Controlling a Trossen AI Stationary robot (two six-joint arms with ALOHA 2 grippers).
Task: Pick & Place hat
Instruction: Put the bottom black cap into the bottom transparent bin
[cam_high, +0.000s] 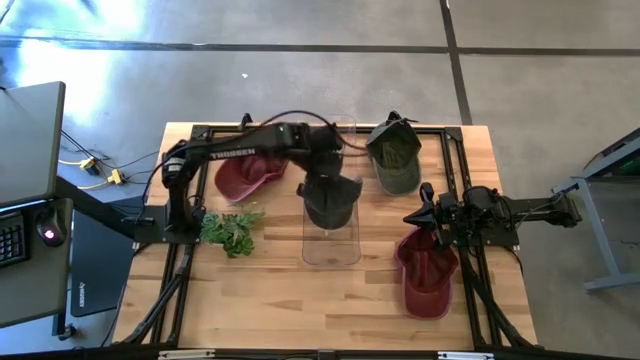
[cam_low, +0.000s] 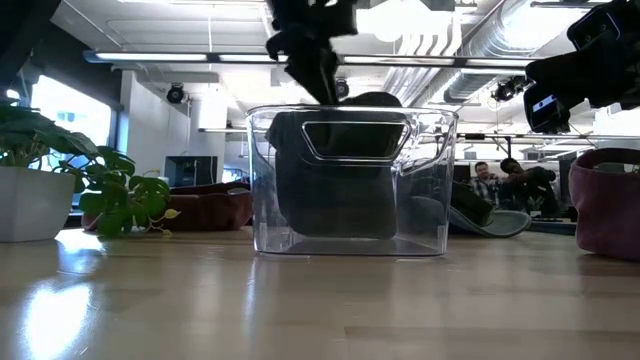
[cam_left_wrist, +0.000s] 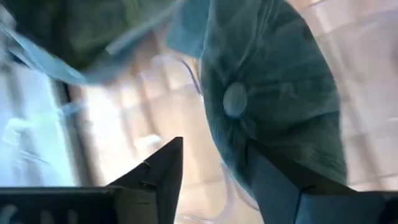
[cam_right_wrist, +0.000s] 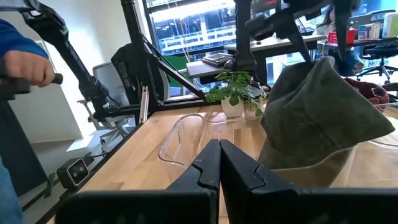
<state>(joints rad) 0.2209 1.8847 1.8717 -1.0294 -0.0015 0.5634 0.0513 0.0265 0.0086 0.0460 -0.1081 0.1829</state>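
Observation:
A dark grey-green hat (cam_high: 332, 203) stands inside the clear plastic bin (cam_high: 330, 258) at the table's middle. Its crown (cam_low: 375, 100) rises just above the bin's rim and its lower part sits near the bin's floor (cam_low: 340, 225). My left gripper (cam_left_wrist: 214, 146) hangs open over the bin's far end (cam_high: 325, 172), pointing steeply down, with the hat's crown and top button (cam_left_wrist: 235, 99) beside one finger. My right gripper (cam_right_wrist: 219, 152) is shut and waits level at the table's right (cam_high: 424, 212), holding nothing. My left gripper stands open just above the hat's crown; one finger (cam_left_wrist: 273, 183) overlaps the hat's cloth in the wrist view, and I cannot tell whether it touches it. Nothing lies between the two fingers.
A maroon hat (cam_high: 245, 175) lies at the far left, an olive hat (cam_high: 393, 155) at the far right, and another maroon hat (cam_high: 427, 270) under the right arm. A small potted plant (cam_high: 232, 230) stands left of the bin. A person's hand (cam_right_wrist: 25, 65) shows beyond the table.

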